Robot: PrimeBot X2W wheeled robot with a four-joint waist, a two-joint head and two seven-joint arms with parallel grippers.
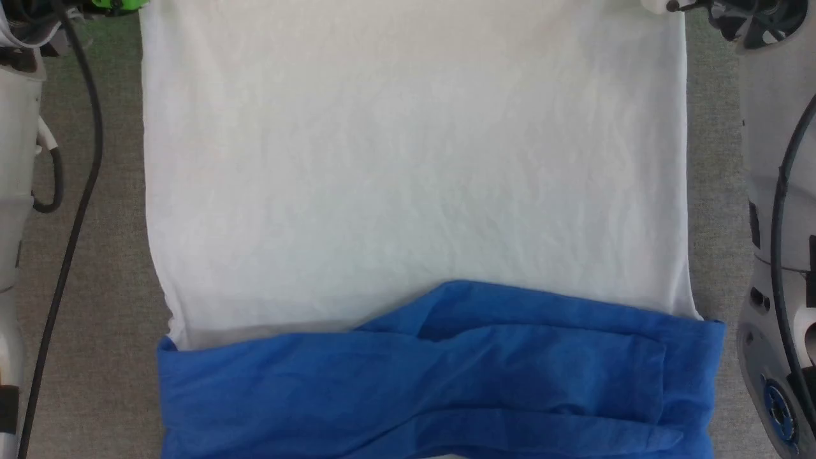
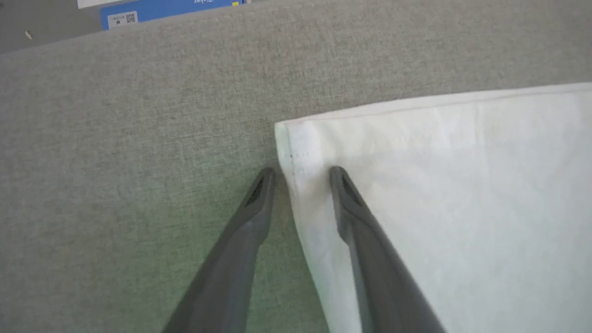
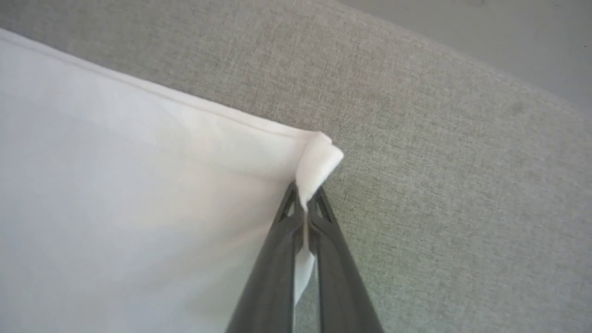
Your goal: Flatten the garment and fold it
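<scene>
The garment (image 1: 408,159) lies spread on the grey table, its white body flat and its blue sleeves (image 1: 446,370) folded across the near end. In the left wrist view my left gripper (image 2: 300,173) stands open, its fingers astride the side edge of the garment (image 2: 439,185) just below a hem corner, one finger on the table and one over the cloth. In the right wrist view my right gripper (image 3: 303,194) is shut on the other hem corner of the garment (image 3: 138,185), and a small tuft of white cloth (image 3: 319,159) sticks out past the tips.
The grey cloth-covered table (image 1: 102,319) shows on both sides of the garment. Pale robot arm parts (image 1: 778,191) and a black cable (image 1: 76,191) flank it. A blue card with a QR label (image 2: 162,11) lies beyond the table's far edge.
</scene>
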